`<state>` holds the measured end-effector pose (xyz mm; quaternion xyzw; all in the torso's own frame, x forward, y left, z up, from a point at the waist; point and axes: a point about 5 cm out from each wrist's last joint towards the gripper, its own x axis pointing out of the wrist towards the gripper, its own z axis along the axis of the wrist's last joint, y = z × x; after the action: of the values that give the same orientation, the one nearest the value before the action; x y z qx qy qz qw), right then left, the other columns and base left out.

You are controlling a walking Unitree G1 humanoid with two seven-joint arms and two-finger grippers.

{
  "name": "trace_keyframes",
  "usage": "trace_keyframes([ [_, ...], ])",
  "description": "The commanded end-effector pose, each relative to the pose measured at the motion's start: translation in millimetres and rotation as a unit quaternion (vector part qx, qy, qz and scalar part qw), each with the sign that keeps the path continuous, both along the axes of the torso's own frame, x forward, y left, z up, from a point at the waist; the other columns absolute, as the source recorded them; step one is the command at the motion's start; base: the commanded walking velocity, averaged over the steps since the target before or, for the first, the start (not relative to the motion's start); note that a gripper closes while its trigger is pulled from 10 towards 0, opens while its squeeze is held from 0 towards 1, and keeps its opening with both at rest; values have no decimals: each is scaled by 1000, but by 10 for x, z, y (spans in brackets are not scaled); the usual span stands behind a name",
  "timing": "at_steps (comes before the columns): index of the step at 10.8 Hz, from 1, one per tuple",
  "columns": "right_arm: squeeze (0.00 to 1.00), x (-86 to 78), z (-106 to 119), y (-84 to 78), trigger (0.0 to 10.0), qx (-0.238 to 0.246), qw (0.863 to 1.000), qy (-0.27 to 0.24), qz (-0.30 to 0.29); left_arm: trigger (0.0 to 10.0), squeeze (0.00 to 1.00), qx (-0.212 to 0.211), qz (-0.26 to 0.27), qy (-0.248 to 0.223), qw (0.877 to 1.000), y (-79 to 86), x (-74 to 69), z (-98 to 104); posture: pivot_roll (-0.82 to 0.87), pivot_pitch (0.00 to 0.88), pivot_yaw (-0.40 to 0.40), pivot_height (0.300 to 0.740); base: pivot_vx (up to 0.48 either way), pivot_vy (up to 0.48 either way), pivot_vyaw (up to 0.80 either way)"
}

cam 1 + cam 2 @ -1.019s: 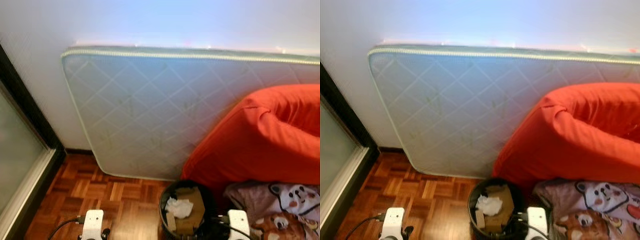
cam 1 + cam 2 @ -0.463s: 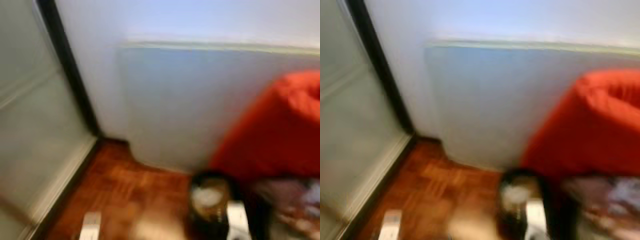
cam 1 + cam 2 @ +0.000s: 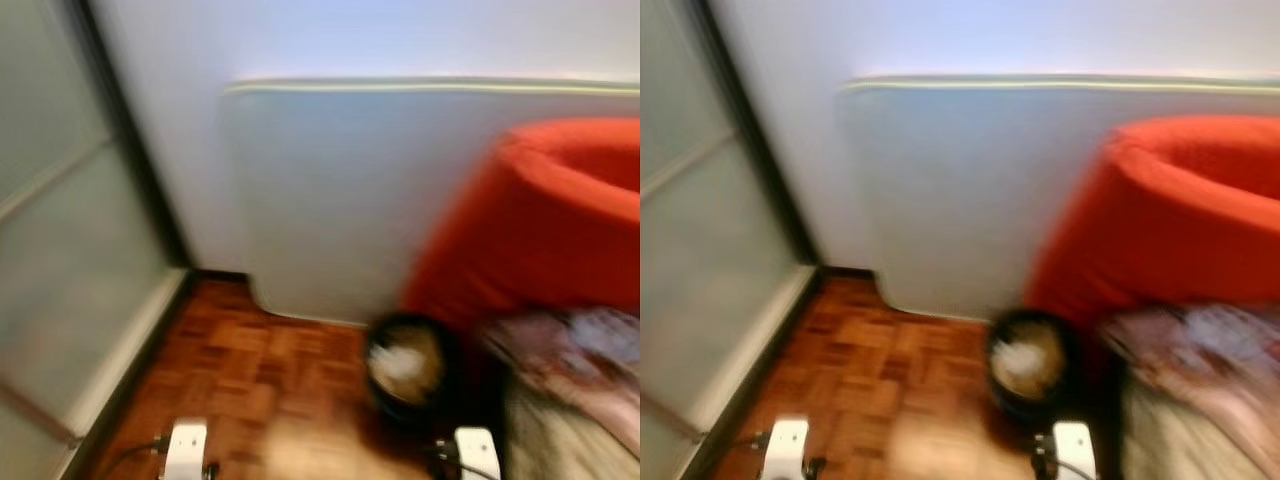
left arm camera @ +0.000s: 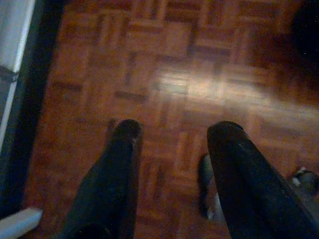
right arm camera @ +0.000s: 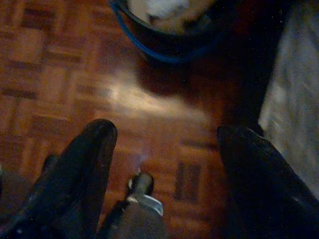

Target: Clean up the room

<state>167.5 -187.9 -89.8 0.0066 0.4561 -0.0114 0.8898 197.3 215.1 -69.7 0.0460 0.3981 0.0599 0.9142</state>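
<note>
Since a second ago our view has swung left, so the trash bin (image 3: pixel 405 365) now sits on the parquet floor (image 3: pixel 250 380) just ahead of our right gripper (image 5: pixel 164 149), both it and the left gripper (image 4: pixel 172 149) spread and empty.

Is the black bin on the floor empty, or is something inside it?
Not empty. The black bin holds white crumpled paper and brown material; the blur hides more.

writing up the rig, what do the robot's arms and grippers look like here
Each gripper has two long, rounded black fingers: left gripper, right gripper. In the head views, the arm ends appear as white blocks at the lower edge, the left and the right, each with a thin black cable running off it.
</note>
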Motion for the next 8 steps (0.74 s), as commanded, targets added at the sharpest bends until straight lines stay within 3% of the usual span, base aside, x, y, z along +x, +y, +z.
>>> trace_keyframes([
  [1,0,41,12,37,10000,5,1000,-3,-2,10000,0,2,-6,6,1000,-3,-21,-14,131,0,-35,740,0,0,-775],
  [8,0,50,5,100,10000,11,1000,0,-14,10000,0,-8,-35,17,999,-58,54,6,134,0,-17,740,0,0,-775],
])
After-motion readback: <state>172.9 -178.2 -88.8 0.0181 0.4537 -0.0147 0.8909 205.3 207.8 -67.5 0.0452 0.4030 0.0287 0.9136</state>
